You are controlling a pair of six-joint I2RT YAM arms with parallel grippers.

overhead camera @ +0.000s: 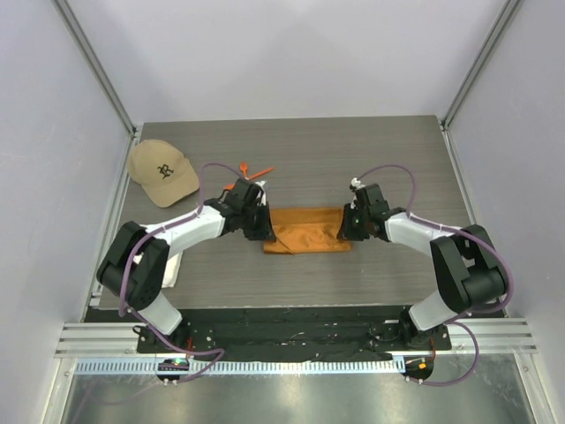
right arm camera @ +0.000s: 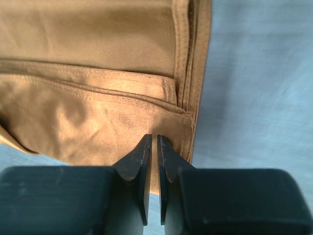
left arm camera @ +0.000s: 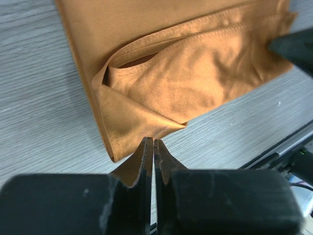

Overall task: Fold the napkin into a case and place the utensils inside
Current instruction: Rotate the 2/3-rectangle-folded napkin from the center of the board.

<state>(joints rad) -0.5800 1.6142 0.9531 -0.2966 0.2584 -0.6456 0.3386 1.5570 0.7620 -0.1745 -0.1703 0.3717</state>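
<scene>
The napkin (overhead camera: pixel 305 231) (left arm camera: pixel 186 68) (right arm camera: pixel 88 73) lies mid-table, folded into a narrow rust-orange rectangle with a loose, open-mouthed top layer. My left gripper (overhead camera: pixel 263 231) (left arm camera: pixel 153 142) is low at its left end, jaws pressed together on the near edge of that layer. My right gripper (overhead camera: pixel 342 228) (right arm camera: pixel 154 138) is at the right end, by the hemmed corner. Its jaws are closed to a thin slit with cloth showing in it. The utensils (overhead camera: pixel 253 171) lie on the table behind the left gripper, apart from the cloth.
A tan cap (overhead camera: pixel 161 170) sits at the back left. A white towel (overhead camera: pixel 174 265) lies under my left forearm near the table's left edge. Metal frame posts stand at both back corners.
</scene>
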